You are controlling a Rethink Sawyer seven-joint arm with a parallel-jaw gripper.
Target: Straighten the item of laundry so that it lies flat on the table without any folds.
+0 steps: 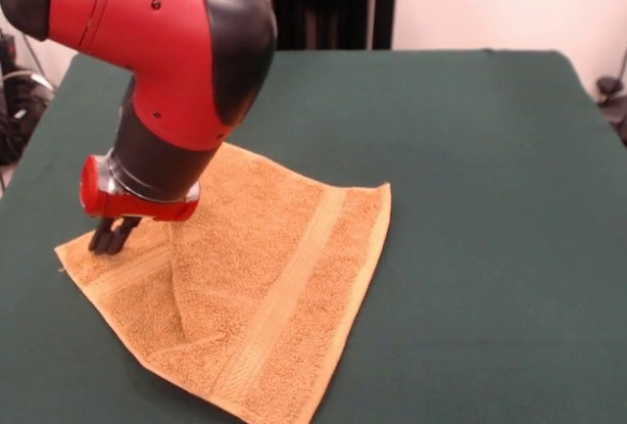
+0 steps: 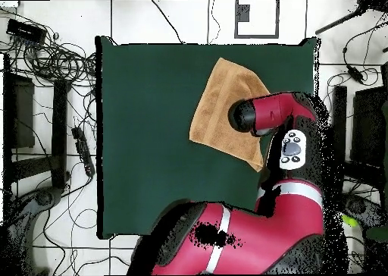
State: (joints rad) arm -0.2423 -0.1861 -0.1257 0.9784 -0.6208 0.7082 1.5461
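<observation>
The orange-tan towel (image 1: 274,267) lies on the dark green table (image 1: 470,150) at the front left, mostly spread out like a diamond. A woven band runs across its right part, and a raised crease runs across its left part toward its front left edge. My gripper (image 1: 113,237) points down on the towel's left corner, with its dark fingers together on the cloth. In the overhead view the towel (image 2: 223,106) lies at the table's (image 2: 151,136) upper right. The arm (image 2: 265,114) covers its right corner and hides the gripper.
The red and black arm (image 1: 176,52) hangs over the table's left side in the front view. Cables and equipment (image 2: 53,61) lie on the floor around the table. The robot's base (image 2: 250,235) overlaps the table's lower right edge in the overhead view.
</observation>
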